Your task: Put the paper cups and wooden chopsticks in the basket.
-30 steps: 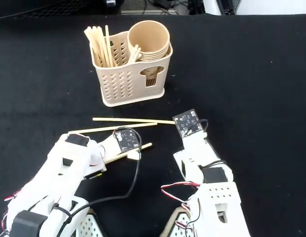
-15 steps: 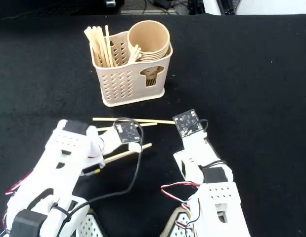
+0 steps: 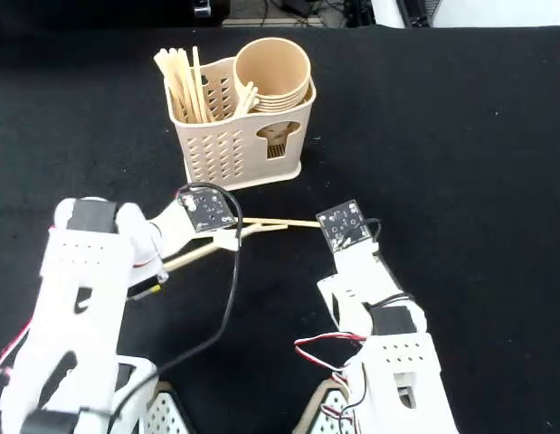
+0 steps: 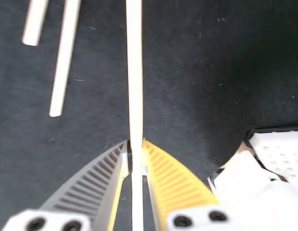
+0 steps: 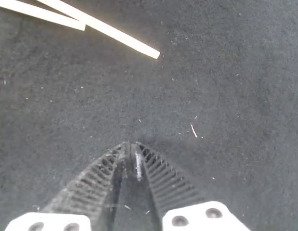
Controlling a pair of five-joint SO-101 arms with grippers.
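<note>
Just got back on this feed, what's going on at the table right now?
The left gripper is shut on one wooden chopstick, on the near side of the basket. Two loose chopsticks lie on the black table close by. The basket already holds stacked paper cups and a bundle of chopsticks. The right gripper is shut and empty, low over the table near the loose pair.

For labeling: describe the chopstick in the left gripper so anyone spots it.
In front of the beige basket on the black table are three chopsticks. The target chopstick is the slanted one clamped in the left gripper; the other two lie free.
</note>
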